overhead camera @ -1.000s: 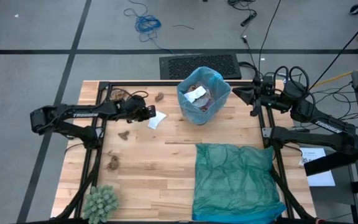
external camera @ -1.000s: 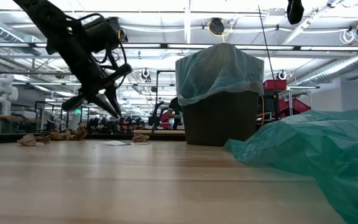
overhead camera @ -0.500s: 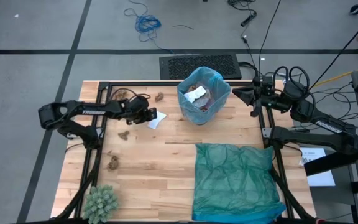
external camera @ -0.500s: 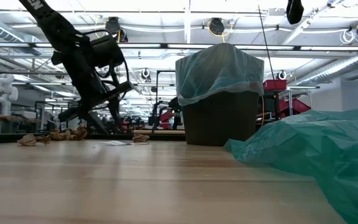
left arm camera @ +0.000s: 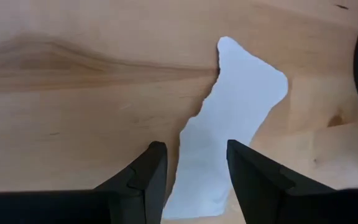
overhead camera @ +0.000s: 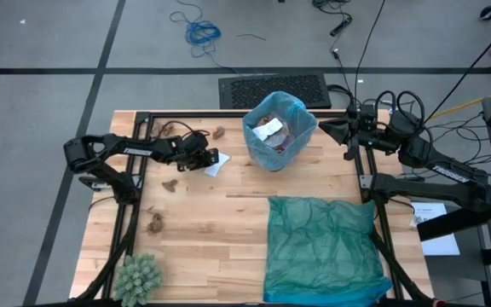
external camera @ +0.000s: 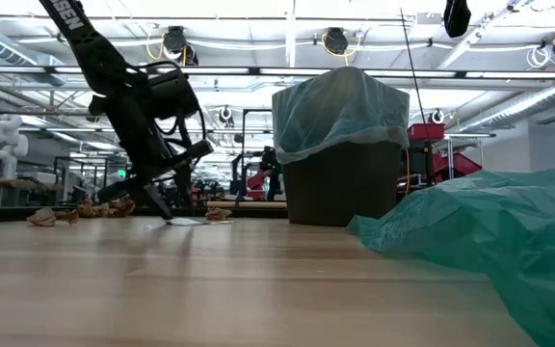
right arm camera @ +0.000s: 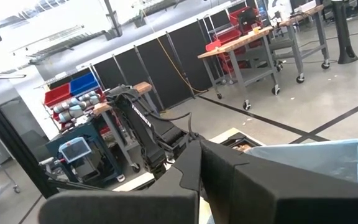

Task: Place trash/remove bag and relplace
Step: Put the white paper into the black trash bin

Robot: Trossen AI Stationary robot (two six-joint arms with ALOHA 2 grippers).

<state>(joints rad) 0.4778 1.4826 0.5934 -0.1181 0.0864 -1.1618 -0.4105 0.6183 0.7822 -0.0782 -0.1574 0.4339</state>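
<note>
My left gripper (left arm camera: 191, 171) hung open astride a white paper scrap (left arm camera: 232, 134) lying flat on the table (overhead camera: 228, 230) beside the lined bin (overhead camera: 278, 130). Risk: fingers skidding over thin paper. Right gripper (overhead camera: 345, 136) stayed shut.

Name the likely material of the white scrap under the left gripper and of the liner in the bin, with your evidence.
White scrap: probably paper, matte, flat, with a ragged torn edge. Liner: seemingly thin plastic film, translucent pale blue, crinkled and draped over the bin's rim.
</note>
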